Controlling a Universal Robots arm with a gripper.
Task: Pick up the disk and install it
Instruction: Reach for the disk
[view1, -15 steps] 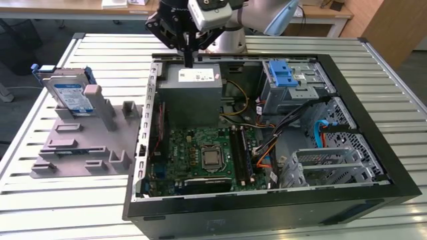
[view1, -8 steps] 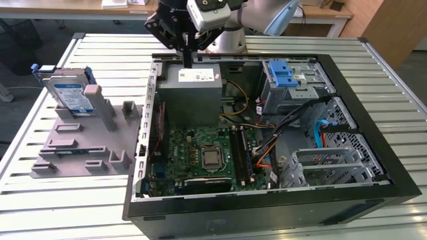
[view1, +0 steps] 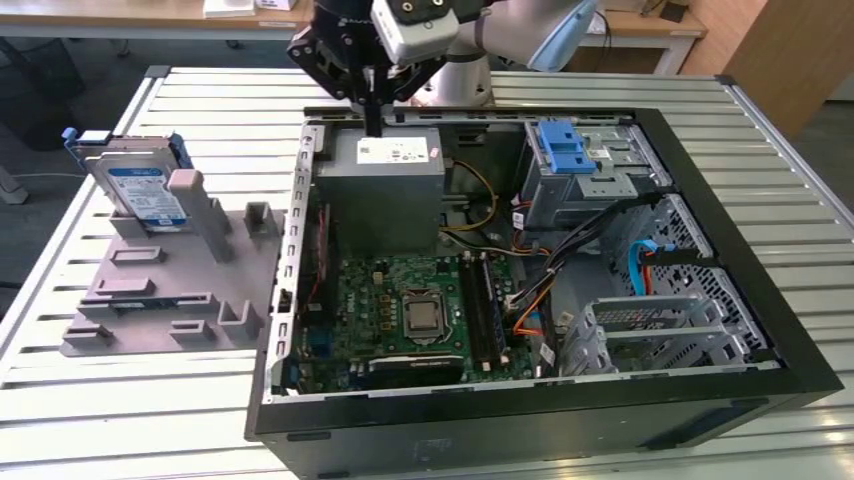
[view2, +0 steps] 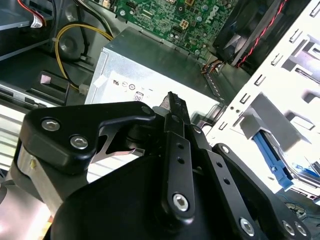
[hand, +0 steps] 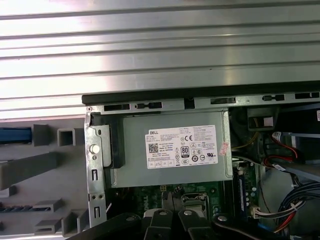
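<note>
exterior view: disk (view1: 140, 190) stands upright at the grey slotted holder's (view1: 160, 300) far edge (probably so its flanks stay free to grasp), well apart from gripper (view1: 372, 125) | second wrist view: pincer clenched on nothing | first wrist view: it hangs over the power supply (hand: 175, 150)

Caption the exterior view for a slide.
Black tool hangs over grey power-supply box in open black computer case; silver, blue-framed disk stands in grey plastic fixture.
</note>
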